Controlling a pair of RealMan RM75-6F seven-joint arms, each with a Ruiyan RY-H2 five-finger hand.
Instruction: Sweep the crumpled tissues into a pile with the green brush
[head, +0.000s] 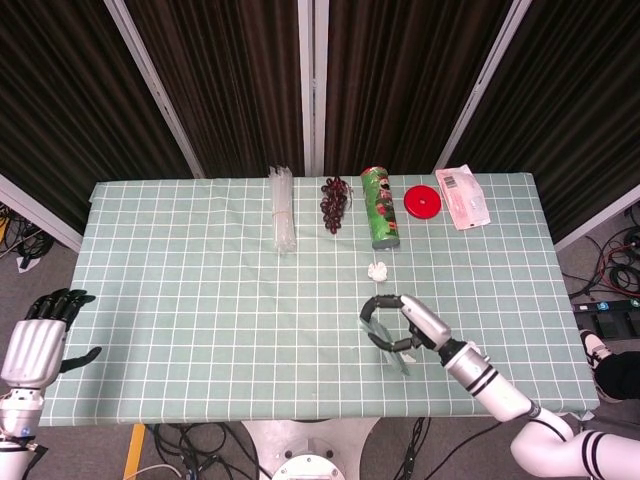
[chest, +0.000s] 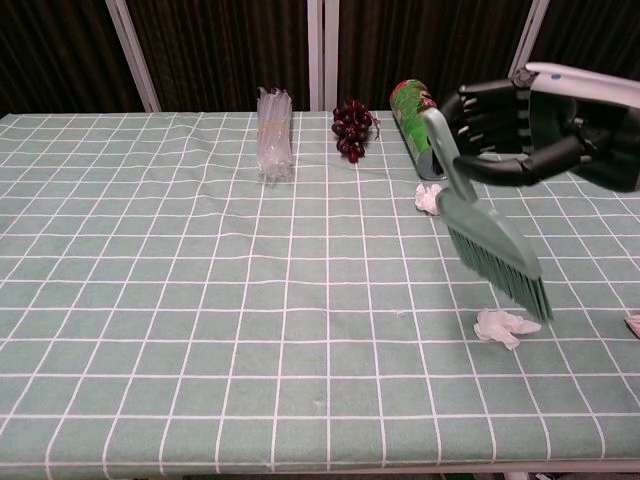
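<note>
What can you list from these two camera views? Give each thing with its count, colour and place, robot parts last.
table: one, green cloth with white grid, fills part of both views.
crumpled tissues: two, white; one near the front right, the other just in front of the can.
green brush: one, held above the near tissue, bristles down.
can: one, green, lying at the back.
grapes: one bunch, dark red, left of the can.
clear plastic bundle: one, back centre-left.
lid: one, red, right of the can.
packet: one, pink and white, back right.
right robot hand: grips the brush handle.
left robot hand: off the table's left edge, holding nothing.
</note>
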